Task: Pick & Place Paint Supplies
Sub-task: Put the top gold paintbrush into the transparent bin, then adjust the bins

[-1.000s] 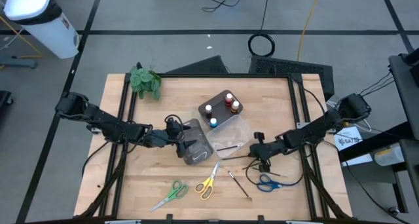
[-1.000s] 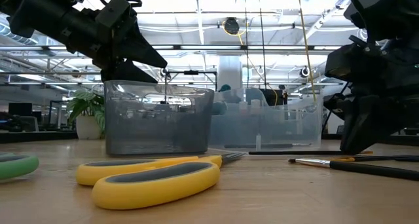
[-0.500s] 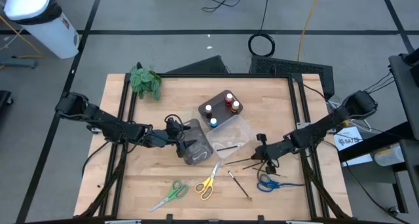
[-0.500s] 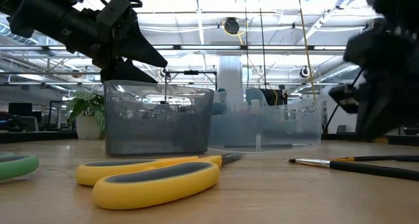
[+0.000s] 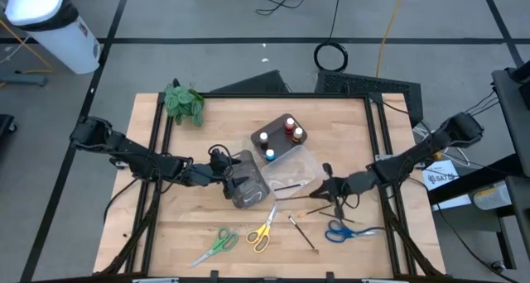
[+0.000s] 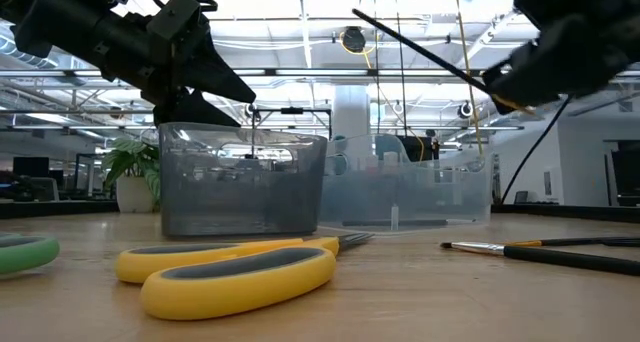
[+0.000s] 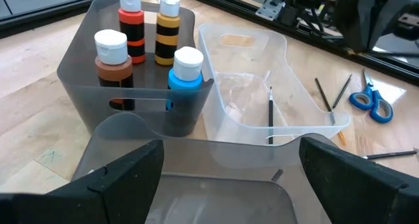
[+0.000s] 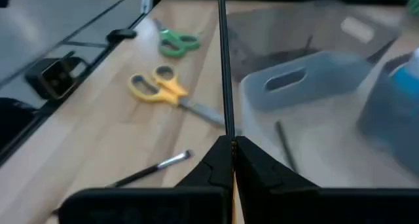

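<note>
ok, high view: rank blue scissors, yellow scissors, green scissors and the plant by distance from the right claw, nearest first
From the right claw, shut on a thin brush:
1. Blue scissors, near table edge, on the right arm's side.
2. Yellow scissors, near edge, toward the middle.
3. Green scissors, near edge, further toward the left arm's side.
4. Plant, far left corner.
</note>
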`<state>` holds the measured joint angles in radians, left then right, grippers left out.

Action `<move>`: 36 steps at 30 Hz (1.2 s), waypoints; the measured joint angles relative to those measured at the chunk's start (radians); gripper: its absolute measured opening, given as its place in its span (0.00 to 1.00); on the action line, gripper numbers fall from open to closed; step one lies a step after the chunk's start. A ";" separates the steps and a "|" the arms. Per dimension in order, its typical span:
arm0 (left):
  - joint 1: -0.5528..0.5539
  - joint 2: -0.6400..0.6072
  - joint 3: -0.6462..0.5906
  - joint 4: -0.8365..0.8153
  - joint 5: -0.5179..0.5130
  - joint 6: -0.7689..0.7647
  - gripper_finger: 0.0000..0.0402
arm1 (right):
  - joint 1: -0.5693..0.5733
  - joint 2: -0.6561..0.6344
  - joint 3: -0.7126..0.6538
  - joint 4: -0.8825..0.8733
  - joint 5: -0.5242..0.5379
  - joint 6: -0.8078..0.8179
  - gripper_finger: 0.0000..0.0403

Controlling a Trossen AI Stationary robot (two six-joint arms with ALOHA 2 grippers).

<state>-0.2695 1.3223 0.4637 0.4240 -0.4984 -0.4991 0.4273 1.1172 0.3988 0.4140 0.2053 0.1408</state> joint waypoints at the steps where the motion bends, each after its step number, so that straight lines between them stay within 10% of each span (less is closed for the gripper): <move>1: 0.000 0.000 0.000 0.000 0.000 0.002 0.91 | -0.012 0.000 0.014 -0.009 0.000 -0.016 0.00; 18: 0.000 0.000 0.000 0.002 0.000 0.004 0.91 | -0.353 0.073 0.166 -0.350 -0.100 -0.152 0.00; 36: 0.001 0.000 0.000 0.057 0.016 -0.089 0.91 | -0.316 0.067 0.165 -0.267 -0.103 -0.119 0.33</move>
<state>-0.2687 1.3224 0.4641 0.4815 -0.4822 -0.5880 0.1117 1.1843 0.5640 0.1466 0.1022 0.0216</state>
